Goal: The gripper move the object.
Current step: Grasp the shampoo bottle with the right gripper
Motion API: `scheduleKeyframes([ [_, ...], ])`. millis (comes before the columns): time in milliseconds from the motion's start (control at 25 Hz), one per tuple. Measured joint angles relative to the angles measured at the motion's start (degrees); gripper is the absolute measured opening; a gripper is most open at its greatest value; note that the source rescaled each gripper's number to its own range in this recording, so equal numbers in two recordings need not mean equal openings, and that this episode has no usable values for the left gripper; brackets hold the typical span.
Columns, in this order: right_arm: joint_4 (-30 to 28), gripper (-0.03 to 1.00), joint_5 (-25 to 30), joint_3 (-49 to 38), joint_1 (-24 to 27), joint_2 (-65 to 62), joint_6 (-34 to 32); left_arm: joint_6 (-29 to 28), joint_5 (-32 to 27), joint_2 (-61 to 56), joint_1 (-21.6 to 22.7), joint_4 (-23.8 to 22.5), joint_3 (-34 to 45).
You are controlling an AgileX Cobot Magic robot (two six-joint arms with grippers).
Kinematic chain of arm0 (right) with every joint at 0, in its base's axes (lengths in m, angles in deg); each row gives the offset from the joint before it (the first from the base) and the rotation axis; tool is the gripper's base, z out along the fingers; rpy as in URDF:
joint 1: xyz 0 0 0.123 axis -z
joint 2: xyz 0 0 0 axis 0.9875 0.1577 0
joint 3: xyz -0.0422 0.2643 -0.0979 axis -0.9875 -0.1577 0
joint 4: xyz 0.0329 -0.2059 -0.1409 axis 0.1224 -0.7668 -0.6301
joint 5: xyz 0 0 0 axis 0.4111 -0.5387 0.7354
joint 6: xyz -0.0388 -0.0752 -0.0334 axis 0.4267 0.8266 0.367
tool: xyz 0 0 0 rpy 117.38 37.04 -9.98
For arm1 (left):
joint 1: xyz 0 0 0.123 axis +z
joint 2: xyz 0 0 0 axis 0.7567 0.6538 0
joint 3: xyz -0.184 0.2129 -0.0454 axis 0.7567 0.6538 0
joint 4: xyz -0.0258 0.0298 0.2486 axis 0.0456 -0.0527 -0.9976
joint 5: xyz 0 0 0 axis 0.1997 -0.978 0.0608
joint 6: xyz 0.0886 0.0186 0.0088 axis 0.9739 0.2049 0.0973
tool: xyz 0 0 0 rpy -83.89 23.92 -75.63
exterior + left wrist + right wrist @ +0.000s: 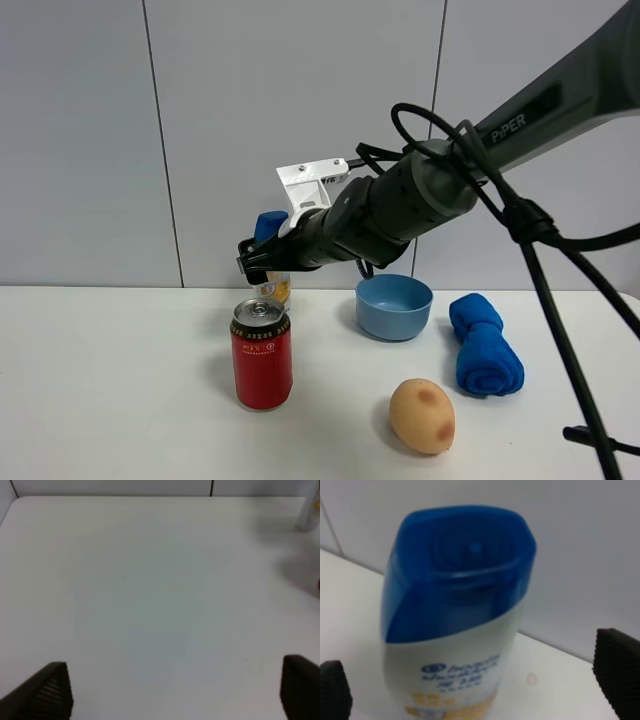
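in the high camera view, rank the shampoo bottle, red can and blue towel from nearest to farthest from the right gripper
1. The shampoo bottle, at the back, standing between the open fingers of the right gripper.
2. The red can, just in front of the bottle and below the gripper.
3. The blue towel, rolled up, well off to the right side.
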Motion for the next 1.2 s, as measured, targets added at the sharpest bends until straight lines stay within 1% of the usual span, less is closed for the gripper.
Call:
scheduleKeyframes([
  [240, 0.0, 1.0, 1.17, 4.35, -0.3, 2.25, -0.66, 0.0, 0.0, 0.0, 0.0, 0.0, 0.0],
  [360, -0.13, 1.0, 1.08, 4.86, -0.77, 3.04, -0.66, 0.0, 0.0, 0.0, 0.0, 0.0, 0.0],
  [640, -2.64, 0.99, 0.01, 4.88, -0.9, 3.14, -0.66, 0.0, 0.0, 0.0, 0.0, 0.0, 0.0],
  [840, -4.36, 0.99, -1.74, 5.1, -0.9, 4.38, -0.66, 0.0, 0.0, 0.0, 0.0, 0.0, 0.0],
  [1040, -4.73, 0.99, -1.98, 5.1, -0.9, 4.94, -0.95, 0.0, 0.0, 0.0, 0.0, 0.0, 0.0],
  [1200, -4.89, 0.99, -3.88, 5.1, -0.9, 5.57, -1.0, 0.0, 0.0, 0.0, 0.0, 0.0, 0.0],
])
